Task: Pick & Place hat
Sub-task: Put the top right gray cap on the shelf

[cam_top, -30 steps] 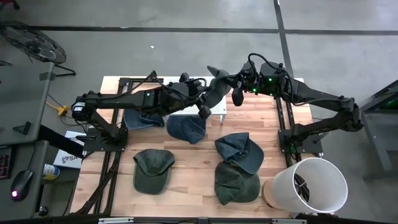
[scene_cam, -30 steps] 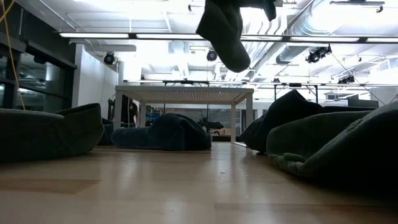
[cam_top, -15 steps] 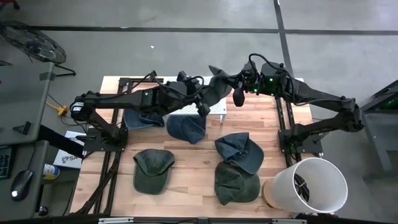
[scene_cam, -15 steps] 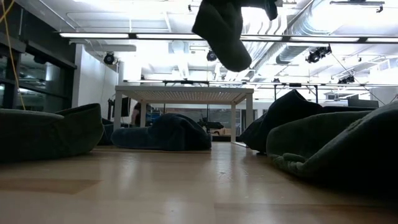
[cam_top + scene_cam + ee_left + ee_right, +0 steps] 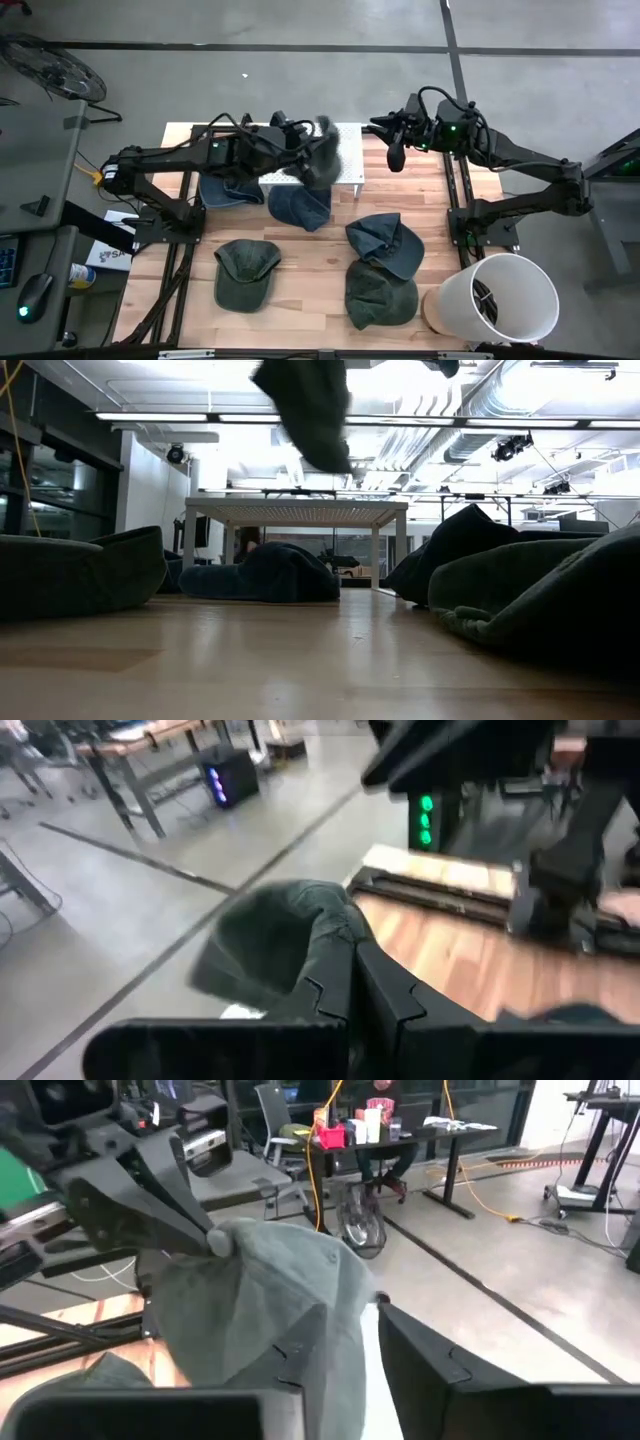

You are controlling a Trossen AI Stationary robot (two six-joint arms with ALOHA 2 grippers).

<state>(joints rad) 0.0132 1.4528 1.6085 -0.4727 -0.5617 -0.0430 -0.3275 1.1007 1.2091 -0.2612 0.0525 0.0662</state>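
- One dark green fabric cap (image 5: 318, 160) hangs pinched in our left gripper (image 5: 300, 160) near the table's far edge.
- Right gripper (image 5: 392, 150): open, empty.
- We lift clear, then lower gently.

I'm running this out of a robotics lab or workshop, pretty obviously: bare concrete floor (image 5: 300, 90) with taped lines, exposed ducts (image 5: 480, 420) and strip lights (image 5: 200, 417) overhead, workbench desks (image 5: 420, 1130) with cables trailing down, and office chairs (image 5: 275, 1105) scattered behind my wooden table (image 5: 300, 300).
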